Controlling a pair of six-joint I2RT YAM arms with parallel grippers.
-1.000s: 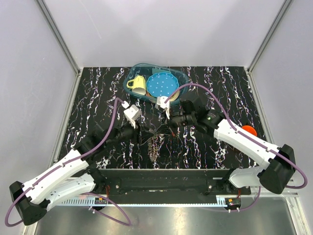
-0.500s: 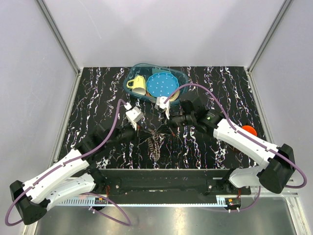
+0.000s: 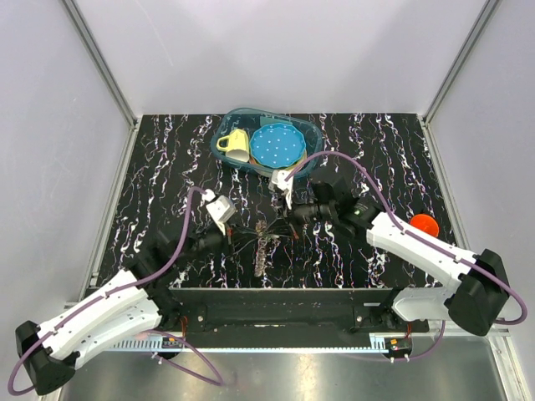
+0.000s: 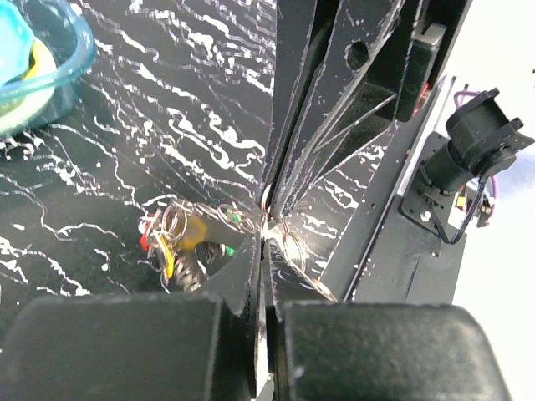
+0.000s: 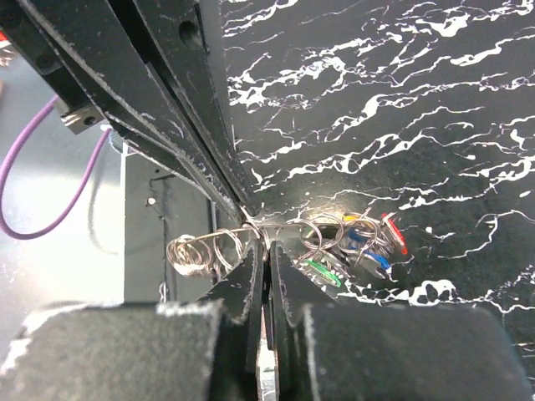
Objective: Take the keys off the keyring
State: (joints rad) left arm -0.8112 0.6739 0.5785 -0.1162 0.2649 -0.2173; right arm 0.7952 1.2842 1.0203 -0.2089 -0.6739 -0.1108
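Observation:
Both grippers meet over the middle of the table, each shut on the thin metal keyring (image 3: 266,228). The ring is pulled out into a wire with loose coils (image 5: 201,251) between them. My left gripper (image 3: 247,237) pinches the wire at its tips (image 4: 266,232). My right gripper (image 3: 285,224) pinches it at its tips (image 5: 268,248). The keys (image 5: 358,242), with green, blue, yellow and red heads, hang bunched on the wire beside the jaws; they also show in the left wrist view (image 4: 180,240). The loose wire coils hang below as a narrow strip.
A clear plastic bin (image 3: 311,131) at the back holds a yellow cup (image 3: 233,142) and a blue dotted plate (image 3: 277,144). An orange object (image 3: 425,224) lies by the right arm. Purple cables loop above both wrists.
My left gripper has drawn back toward the near left and my right gripper has shifted slightly right. The ring is stretched out between them, and the wire coils have gone from a fan to a narrow strip.

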